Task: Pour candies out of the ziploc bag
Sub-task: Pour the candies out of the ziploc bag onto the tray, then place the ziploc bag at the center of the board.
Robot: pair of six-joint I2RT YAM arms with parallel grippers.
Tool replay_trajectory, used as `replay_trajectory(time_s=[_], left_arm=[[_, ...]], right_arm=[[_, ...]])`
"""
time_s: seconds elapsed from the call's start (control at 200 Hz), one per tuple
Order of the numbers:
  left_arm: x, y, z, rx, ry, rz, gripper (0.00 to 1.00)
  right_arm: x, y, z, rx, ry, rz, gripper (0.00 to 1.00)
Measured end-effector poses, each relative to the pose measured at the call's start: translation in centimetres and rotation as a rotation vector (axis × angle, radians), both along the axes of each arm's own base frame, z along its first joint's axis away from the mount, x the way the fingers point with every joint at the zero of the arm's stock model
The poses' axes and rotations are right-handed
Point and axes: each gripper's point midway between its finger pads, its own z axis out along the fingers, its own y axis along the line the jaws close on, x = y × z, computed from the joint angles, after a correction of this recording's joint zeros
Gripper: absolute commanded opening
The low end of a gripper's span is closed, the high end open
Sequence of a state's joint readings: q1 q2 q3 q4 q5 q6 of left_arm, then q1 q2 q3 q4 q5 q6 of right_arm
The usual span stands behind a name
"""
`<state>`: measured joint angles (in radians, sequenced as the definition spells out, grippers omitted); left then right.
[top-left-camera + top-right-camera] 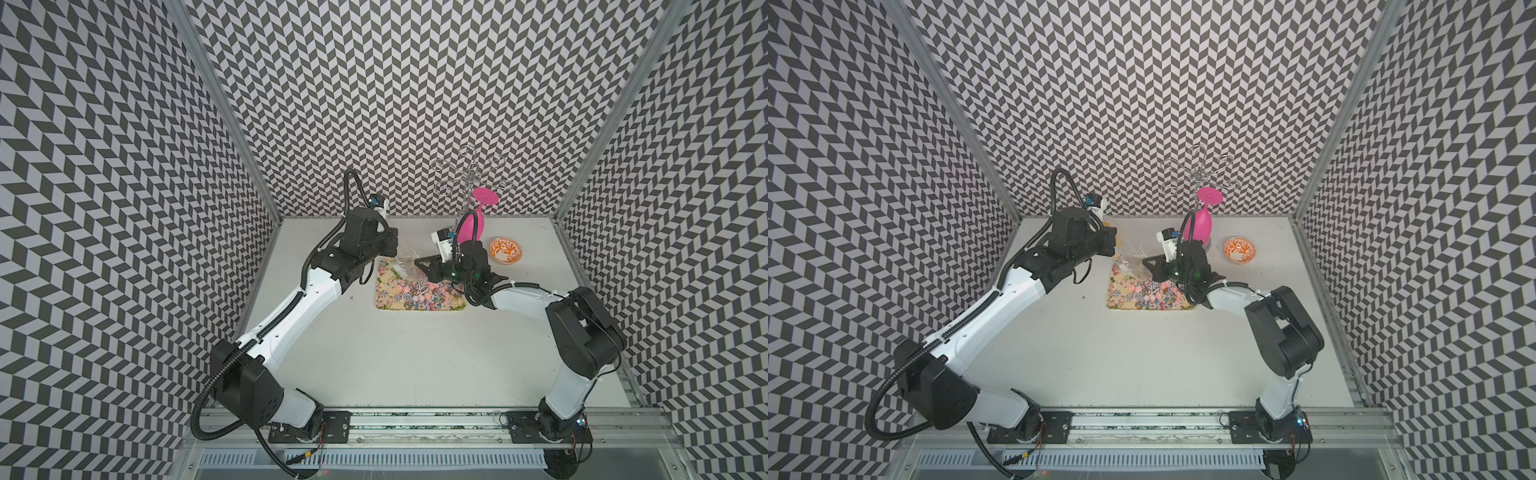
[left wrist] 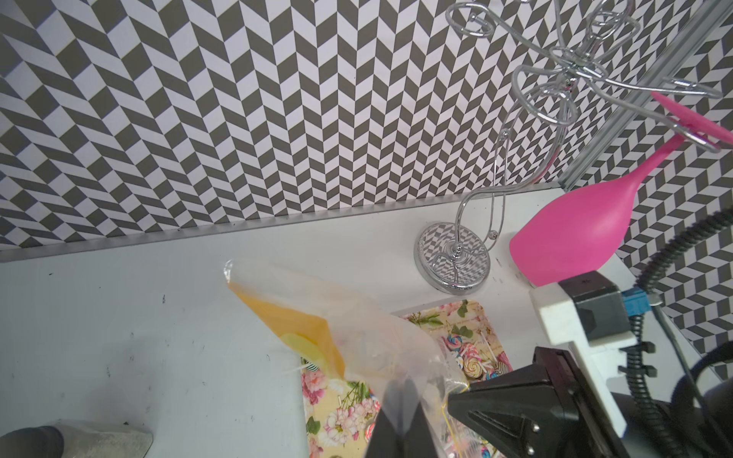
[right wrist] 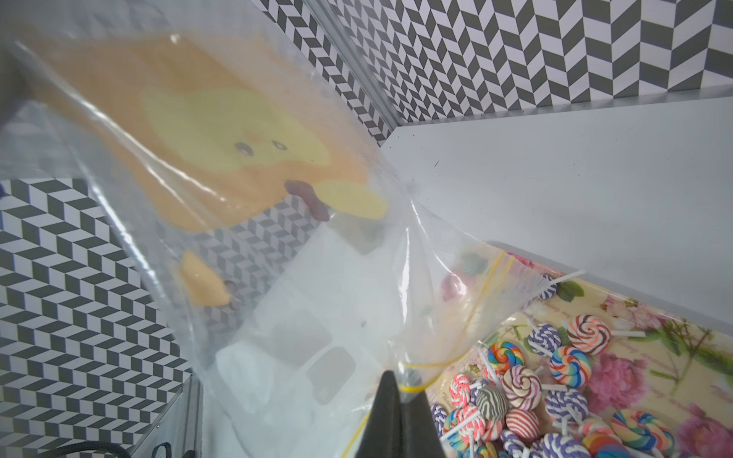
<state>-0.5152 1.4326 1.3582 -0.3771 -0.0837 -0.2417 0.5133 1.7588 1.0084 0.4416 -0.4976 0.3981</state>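
Three items sit beyond the candies: rack, pink glass, orange bowl.

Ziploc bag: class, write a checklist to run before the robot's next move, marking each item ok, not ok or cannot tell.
1. The left tool shut on the bag: ok.
2. The right tool shut on the bag: ok.
3. The bag's zip edge over the tray: ok.
4. The candies on the tray: ok, piled there.
5. The bag emptied: cannot tell; blurred shapes show through it.
6. The glass clear of the right arm: cannot tell; they overlap in both top views.
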Motion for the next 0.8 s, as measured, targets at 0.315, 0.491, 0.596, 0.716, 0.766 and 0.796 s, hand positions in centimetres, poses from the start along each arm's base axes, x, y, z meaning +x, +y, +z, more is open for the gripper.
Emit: replay_trajectory(time_s=[0.315, 0.491, 0.596, 0.716, 0.766, 0.796], left_arm=[[-6.2, 0.8, -5.6, -0.048, 0.106, -0.003, 0.00], [-11.2, -0.9, -11.1, -0.087, 0.213, -0.059, 0.00], [-14.3, -1.9, -14.3, -0.103, 0.283, -0.091, 0.00], [-17.5, -2.5, -17.6, -0.124, 0.353, -0.107, 0.00], [-18.6, -2.6, -18.7, -0.129, 0.379, -0.108, 0.00], [-19.1, -2.6, -19.3, -0.132, 0.391, -0.107, 0.00]], right_arm=[[-4.2, -4.7, 2.6, -0.063, -0.036, -0.112, 0.00], [-7.5, -6.7, 3.1, -0.065, -0.046, -0.126, 0.00], [-10.1, -7.4, 1.6, -0.084, -0.020, -0.111, 0.00], [-13.4, -8.2, -0.9, -0.112, 0.024, -0.085, 0.00], [-14.7, -8.4, -1.9, -0.123, 0.045, -0.073, 0.00], [-15.3, -8.6, -2.5, -0.129, 0.057, -0.066, 0.00]])
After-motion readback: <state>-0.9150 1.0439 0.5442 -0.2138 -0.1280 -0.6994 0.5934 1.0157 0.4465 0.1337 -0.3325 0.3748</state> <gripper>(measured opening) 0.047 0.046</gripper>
